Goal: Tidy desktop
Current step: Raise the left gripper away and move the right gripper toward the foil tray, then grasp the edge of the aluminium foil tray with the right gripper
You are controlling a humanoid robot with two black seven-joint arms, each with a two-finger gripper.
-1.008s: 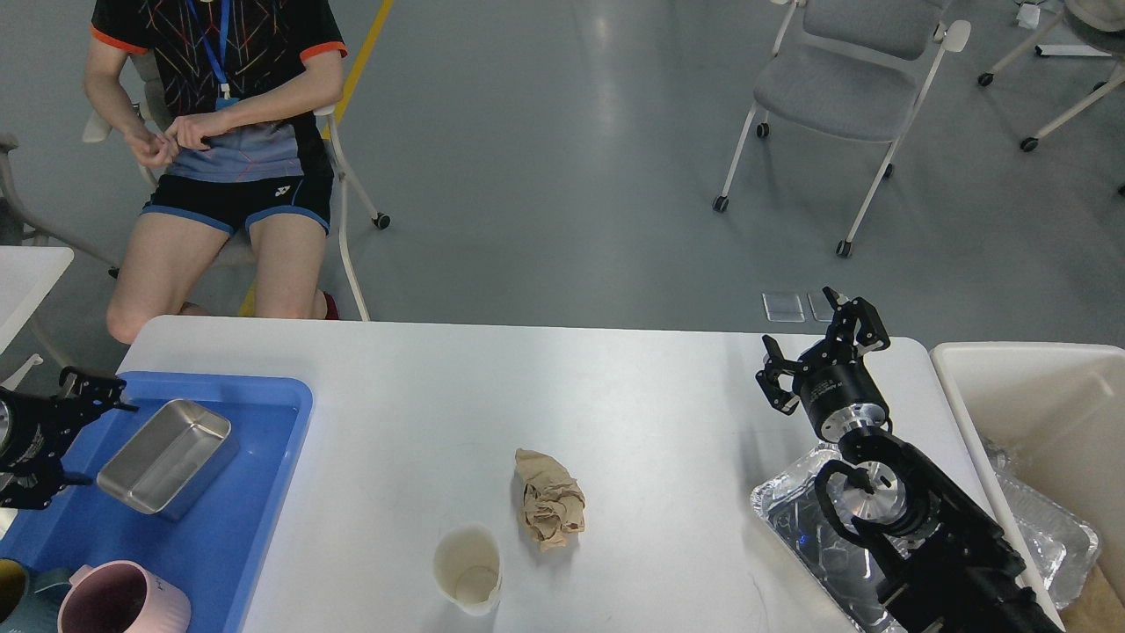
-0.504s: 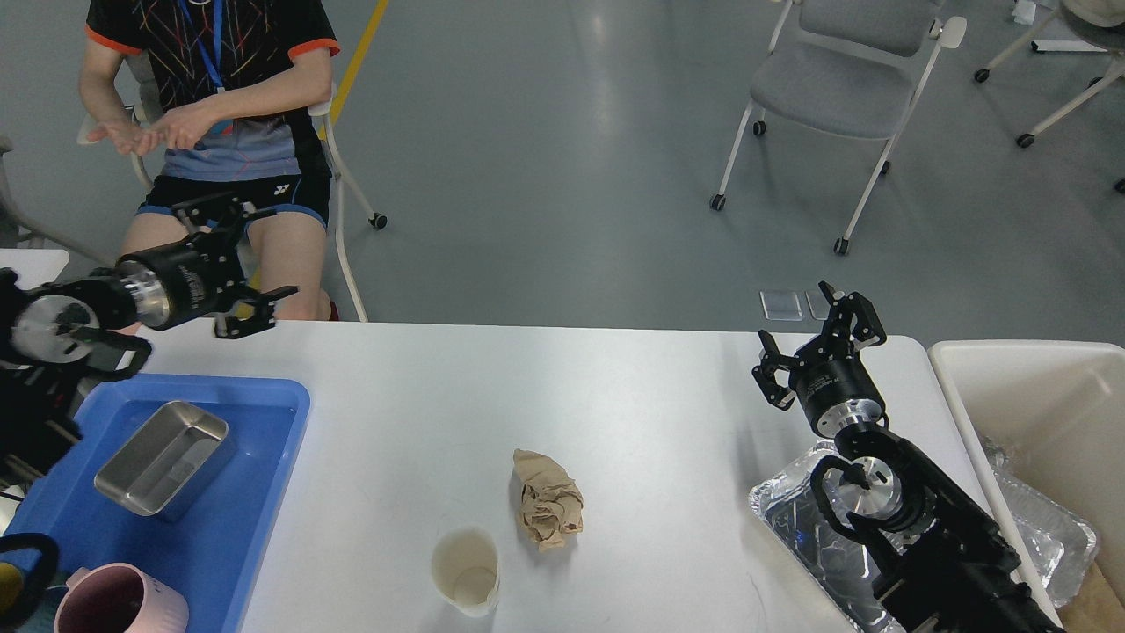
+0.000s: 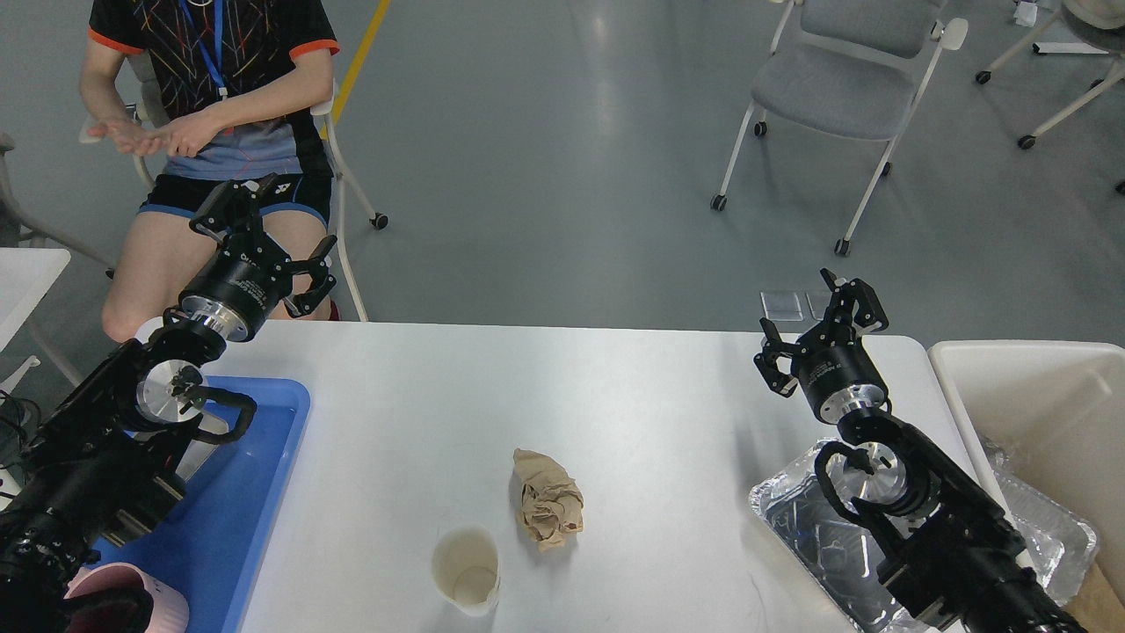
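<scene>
The white desktop (image 3: pixel 615 396) fills the lower view. On it near the front lie a crumpled brown paper ball (image 3: pixel 547 499) and an empty white paper cup (image 3: pixel 467 569). A foil tray (image 3: pixel 795 519) sits at the right, partly under my right arm. My left gripper (image 3: pixel 264 227) is open and empty, raised above the desktop's far left corner. My right gripper (image 3: pixel 822 330) is open and empty, above the desktop's far right part.
A blue tray (image 3: pixel 255 475) at the left is partly hidden by my left arm; a pink mug (image 3: pixel 132 598) stands in its front. A white bin (image 3: pixel 1046 413) stands at the right with foil in it. A seated person (image 3: pixel 211 114) is beyond the far left edge.
My left arm has swung up and rightward over the blue tray, hiding the metal box; its gripper now points away. My right gripper has shifted slightly up.
</scene>
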